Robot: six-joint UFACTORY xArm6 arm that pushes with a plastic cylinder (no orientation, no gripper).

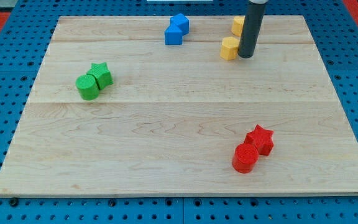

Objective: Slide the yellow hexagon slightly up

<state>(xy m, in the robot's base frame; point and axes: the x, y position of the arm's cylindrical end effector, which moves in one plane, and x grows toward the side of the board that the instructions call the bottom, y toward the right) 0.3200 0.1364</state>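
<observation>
Scanning from the view's left, the pale wooden worktop (166, 124) carries a green cylinder (87, 87) touching a green star (100, 74). Toward the top middle, two blue blocks (176, 29) sit pressed together; their shapes are hard to tell. Lower right lie a red cylinder (245, 157) and a red star (261, 138), touching. At the top right rests the yellow hexagon (229, 48), with a second yellow block (237, 25) just above it, partly hidden behind the rod.

The tool is a plain dark rod with nothing to clench or release; my tip (245, 56) stands just beside the yellow hexagon, on its right and about level with its lower edge, seemingly touching.

Judging by this, the push upward looks not yet done: the tip is beside the hexagon, not below it. Room above is tight, since the other yellow block sits close and the worktop's top edge is near. Below, the boards are open for repositioning.
</observation>
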